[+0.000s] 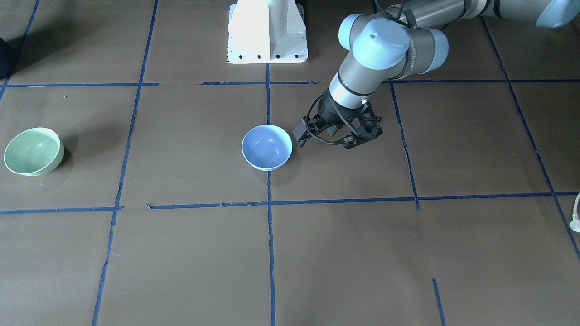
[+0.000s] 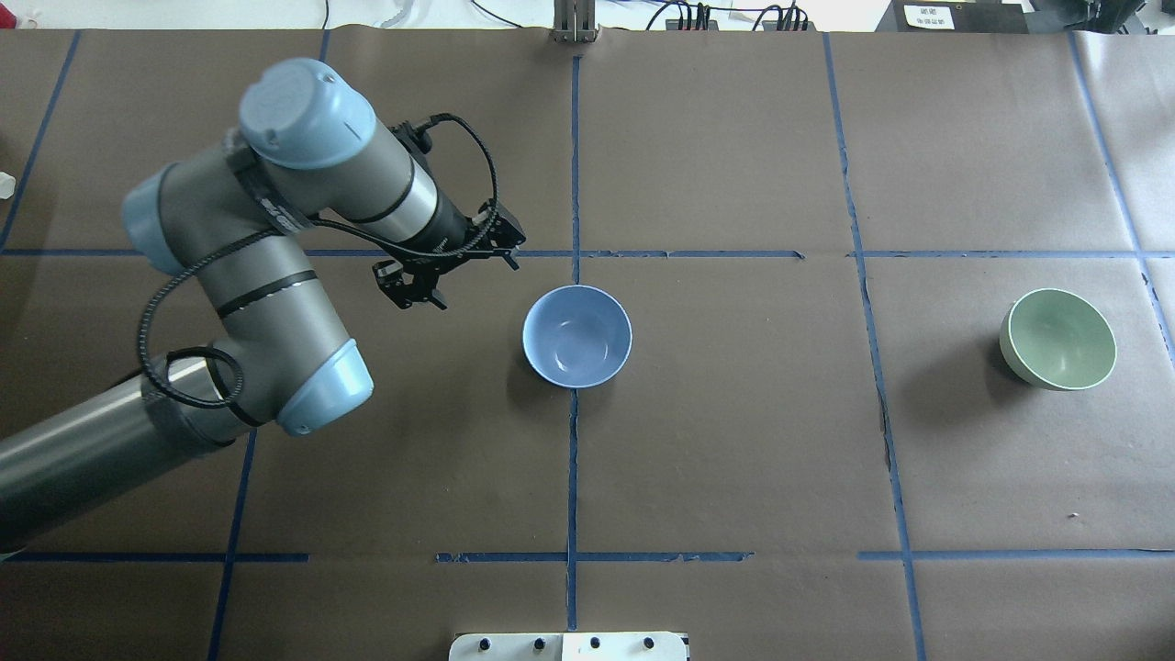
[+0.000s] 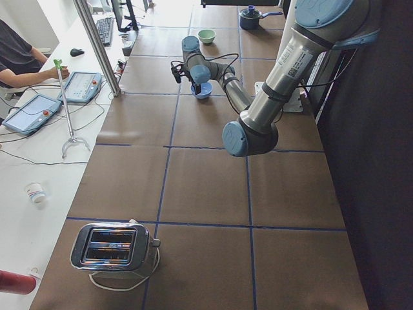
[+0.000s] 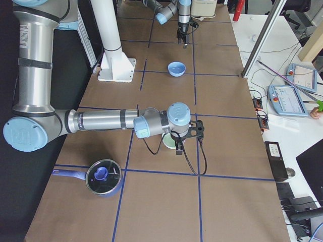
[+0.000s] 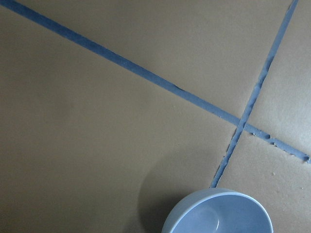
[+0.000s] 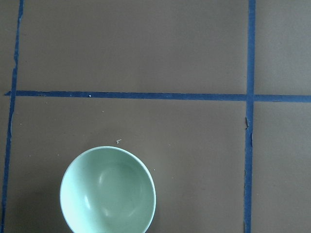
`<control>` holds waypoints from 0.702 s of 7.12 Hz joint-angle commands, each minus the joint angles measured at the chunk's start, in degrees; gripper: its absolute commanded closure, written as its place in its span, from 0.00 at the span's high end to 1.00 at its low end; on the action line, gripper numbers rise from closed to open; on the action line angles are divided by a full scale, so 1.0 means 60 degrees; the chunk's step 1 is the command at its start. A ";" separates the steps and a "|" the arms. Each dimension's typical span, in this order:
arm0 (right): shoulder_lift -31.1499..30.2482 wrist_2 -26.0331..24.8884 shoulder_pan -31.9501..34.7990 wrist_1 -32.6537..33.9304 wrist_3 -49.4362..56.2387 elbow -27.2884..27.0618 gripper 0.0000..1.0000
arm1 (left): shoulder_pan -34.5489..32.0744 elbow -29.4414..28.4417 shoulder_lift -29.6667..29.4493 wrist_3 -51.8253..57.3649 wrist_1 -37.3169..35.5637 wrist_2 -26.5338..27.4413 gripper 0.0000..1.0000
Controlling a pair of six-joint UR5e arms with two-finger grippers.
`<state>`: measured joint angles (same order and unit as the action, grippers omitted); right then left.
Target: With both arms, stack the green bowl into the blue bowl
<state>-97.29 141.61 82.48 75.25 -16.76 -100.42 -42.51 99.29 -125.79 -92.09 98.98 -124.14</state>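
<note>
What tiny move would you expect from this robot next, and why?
Probably the right tool lowering onto the rim of the small pale mint-green plastic bowl to grip it. That bowl sits alone on the brown table, far from the pale blue plastic bowl, and the right wrist view looks down on it.

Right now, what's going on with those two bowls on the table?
Nothing is held yet. The left gripper hangs just beside the blue bowl, not touching it, and its jaws look open. The green bowl sits upright well off to the robot's right, so the stacking is not yet done. The right gripper shows only in the right side view, close over the green bowl; its jaws are open.
</note>
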 commanded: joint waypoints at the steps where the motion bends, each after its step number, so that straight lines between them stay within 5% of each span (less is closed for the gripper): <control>1: -0.0410 -0.0456 -0.0969 -0.2234 -0.2017 0.0458 1.00 | -0.0515 0.1608 0.0586 0.1323 -0.1751 -0.0374 1.00; 3: -0.0367 -0.1141 -0.2007 -0.4460 -0.3819 0.1643 1.00 | -0.0897 0.2915 0.1202 0.2149 -0.2870 -0.0374 1.00; 5: -0.0089 -0.1277 -0.2509 -0.5012 -0.4193 0.2278 1.00 | -0.0898 0.3022 0.1408 0.2165 -0.2859 -0.0360 1.00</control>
<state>-98.66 134.61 69.29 47.32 -39.91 -88.71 -47.80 116.63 -118.24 -79.53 82.27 -126.36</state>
